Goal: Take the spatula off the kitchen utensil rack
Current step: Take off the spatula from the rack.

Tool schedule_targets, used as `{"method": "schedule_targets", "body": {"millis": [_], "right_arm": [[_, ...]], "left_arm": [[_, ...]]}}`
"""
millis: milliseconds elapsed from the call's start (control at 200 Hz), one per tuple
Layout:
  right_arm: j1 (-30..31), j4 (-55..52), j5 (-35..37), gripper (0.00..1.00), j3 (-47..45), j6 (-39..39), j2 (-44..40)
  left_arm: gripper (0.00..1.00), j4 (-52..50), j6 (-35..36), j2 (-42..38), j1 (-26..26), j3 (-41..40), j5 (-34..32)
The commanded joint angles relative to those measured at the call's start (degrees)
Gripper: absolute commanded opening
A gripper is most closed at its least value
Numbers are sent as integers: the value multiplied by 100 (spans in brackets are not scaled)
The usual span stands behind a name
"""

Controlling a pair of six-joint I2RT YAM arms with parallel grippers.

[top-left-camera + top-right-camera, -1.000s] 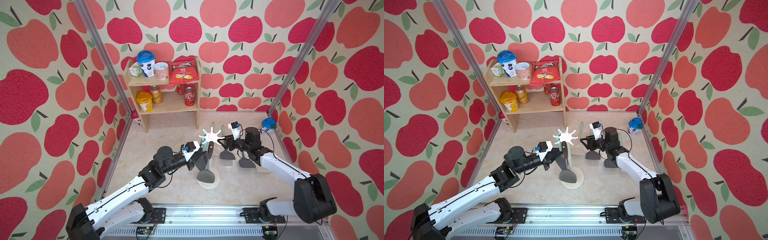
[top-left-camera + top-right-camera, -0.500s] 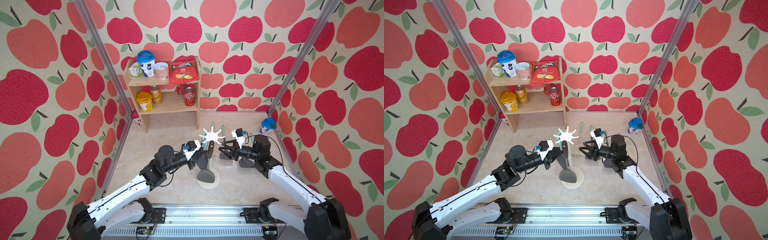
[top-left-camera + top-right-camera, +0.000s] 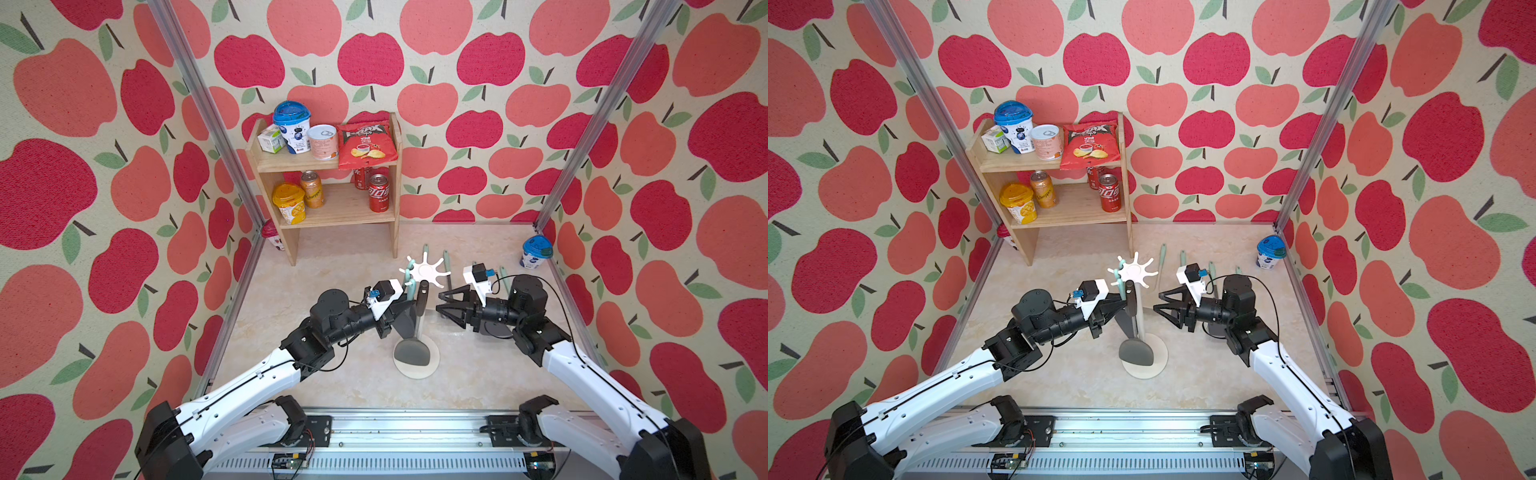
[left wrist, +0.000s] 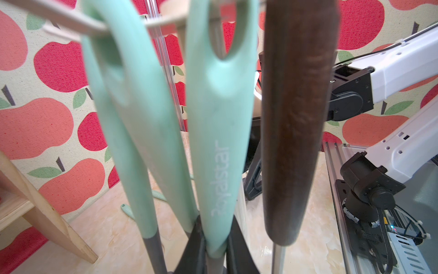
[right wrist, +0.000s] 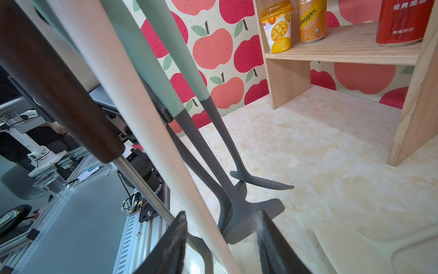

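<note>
spatula with the mint handle hangs upright on the kitchen utensil rack, its top loop over a prong, between a second mint handle and a dark wooden handle. the left gripper pinches this spatula low on the handle, one finger on each side. the left arm reaches forward from the rail, elbow bent, wrist about level, pointing at the rack. the right arm comes from the opposite side in a like pose. the right gripper has its jaws spread, holds nothing and is just beside the rack.
</note>
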Motion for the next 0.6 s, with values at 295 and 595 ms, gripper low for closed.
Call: {"method": "schedule_targets", "body": {"millis": [295, 595], "right_arm": [[456, 346, -174, 47, -240, 3, 5], [559, 638, -259, 46, -203, -6, 264]], "left_arm": [[0, -618, -29, 295, -5, -30, -99], [0, -618, -29, 347, -34, 23, -73]]}}
